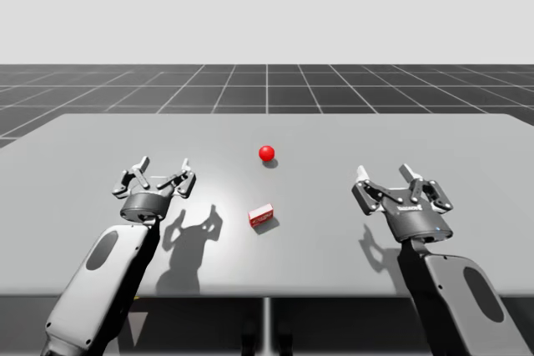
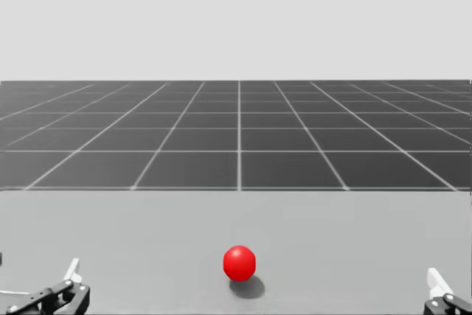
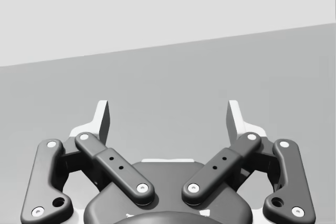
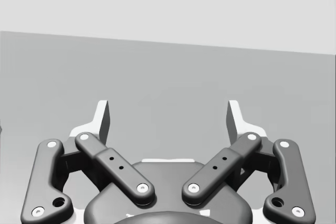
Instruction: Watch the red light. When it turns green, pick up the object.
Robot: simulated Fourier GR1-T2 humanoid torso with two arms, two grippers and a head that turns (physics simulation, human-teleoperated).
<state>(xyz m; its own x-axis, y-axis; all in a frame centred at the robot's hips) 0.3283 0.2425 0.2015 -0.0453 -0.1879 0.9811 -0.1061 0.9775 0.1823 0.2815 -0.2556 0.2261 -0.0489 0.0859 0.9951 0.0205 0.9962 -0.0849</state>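
Observation:
A round red light (image 1: pixel 266 152) sits on the grey table (image 1: pixel 75 147) near its middle; the same red light (image 2: pixel 239 262) glows low in the head view. A small red box (image 1: pixel 260 216) lies in front of it, closer to me. My left gripper (image 1: pixel 163 170) hovers open left of the box, well apart from it. My right gripper (image 1: pixel 385 177) stands open to the box's right, also apart. Nothing lies between the fingers of my left gripper (image 3: pixel 168 116) or of my right gripper (image 4: pixel 168 116) in the wrist views, just bare table ahead.
The table's far edge (image 1: pixel 267 114) runs across the back, with a dark gridded floor (image 1: pixel 267 89) beyond. The near table edge (image 1: pixel 267 295) lies beneath my arms.

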